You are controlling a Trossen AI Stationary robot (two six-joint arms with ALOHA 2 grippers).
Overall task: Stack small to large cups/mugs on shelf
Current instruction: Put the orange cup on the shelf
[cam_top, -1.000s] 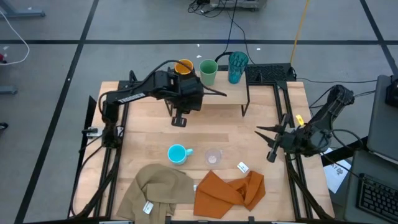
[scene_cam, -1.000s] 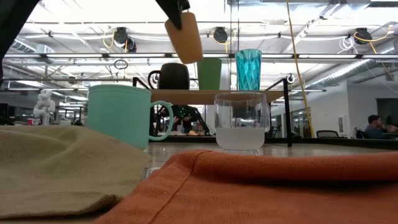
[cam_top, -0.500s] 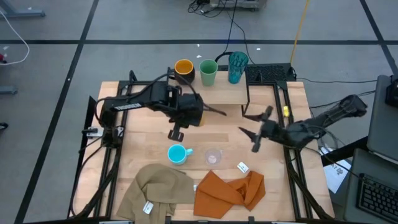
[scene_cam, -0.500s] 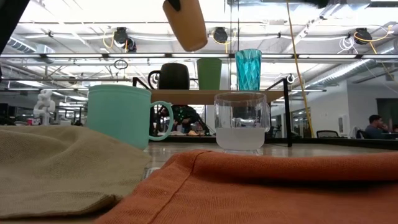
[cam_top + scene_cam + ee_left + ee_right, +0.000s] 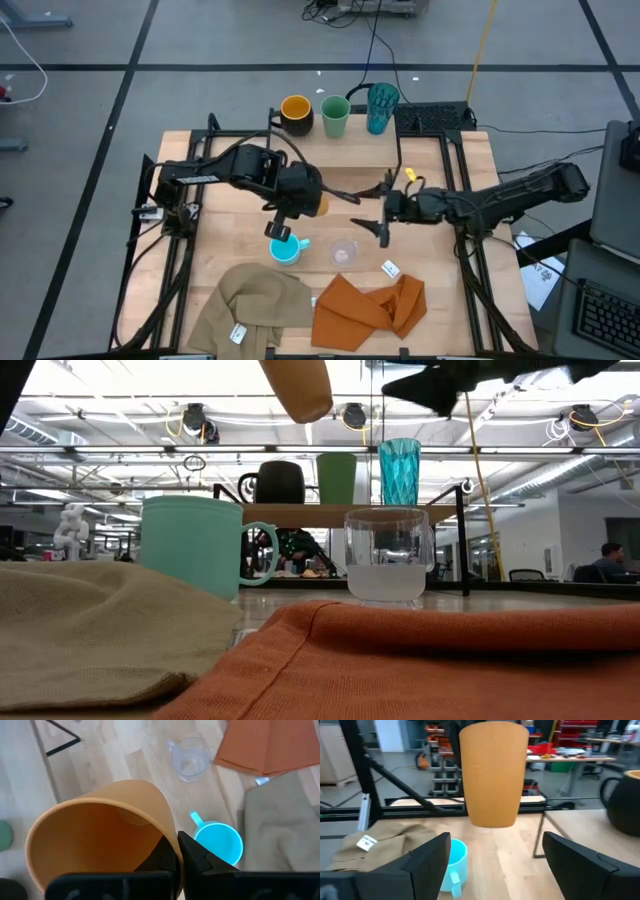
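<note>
A small orange cup (image 5: 317, 204) hangs in the air over the table's middle, with my left gripper (image 5: 179, 851) shut on it. My right gripper (image 5: 384, 214) stands open and level just right of the cup, pointing at it; in the right wrist view the cup (image 5: 493, 772) hangs ahead of the spread fingers. The black mug (image 5: 295, 113), green cup (image 5: 335, 116) and teal tumbler (image 5: 381, 106) stand on the shelf (image 5: 362, 150). The light blue mug (image 5: 286, 248) and the clear cup (image 5: 343, 252) stand on the table below the held cup. My left gripper pinches the orange cup's rim (image 5: 169, 836), one finger inside (image 5: 161, 857) the cup and one outside (image 5: 197, 859). The fingers come steeply from above. The cup hangs below them, lifted clear of the table, mouth up and slightly tilted, its base (image 5: 305, 405) well above the mugs.
A tan cloth (image 5: 252, 305) and an orange cloth (image 5: 368, 306) lie along the near edge, with a white tag (image 5: 390, 268) between the clear cup and the orange cloth. The shelf's black legs (image 5: 396, 165) stand at the far side.
My left gripper has carried the orange cup from just in front of the shelf toward the near edge, to above the light blue mug. My right gripper has swung from the table's right edge toward the middle, sinking a little and rolling, and now faces the cup.
</note>
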